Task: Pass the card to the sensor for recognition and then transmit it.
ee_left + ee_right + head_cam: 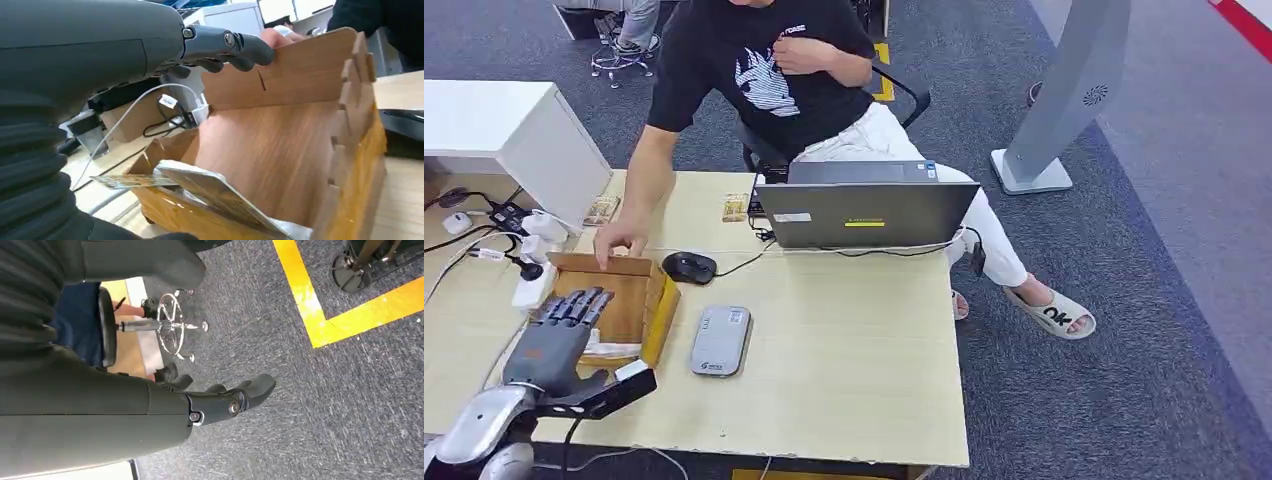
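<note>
Reaching out over the wooden box point(629, 300), the left hand point(559, 335) has its dark fingers point(579, 305) stretched nearly straight and slightly apart, hovering above the box's open top and holding nothing. In the left wrist view the fingers point(235, 47) extend toward the far wall of the box point(300, 65), above its rim, and whether they touch the wood cannot be told. Below them, at the near end of the box, a card point(215, 192) leans tilted against the near edge, with a second flat card-like piece point(132, 181) sticking out beside it; in the head view a pale edge point(609, 350) shows at the box's near end, just right of the hand.

The right hand point(220, 402) hangs over grey carpet point(320, 410), its fingers loosely curved and apart, with nothing in them.

A person's hand point(621, 242) rests on the far rim of the box. Just right of the box lies a grey sensor point(721, 341) flat on the table point(864, 360). A black mouse point(689, 267) sits on the far side of it, and an open laptop point(864, 212) stands farther right. Power strips and cables point(524, 265) lie left of the box.
</note>
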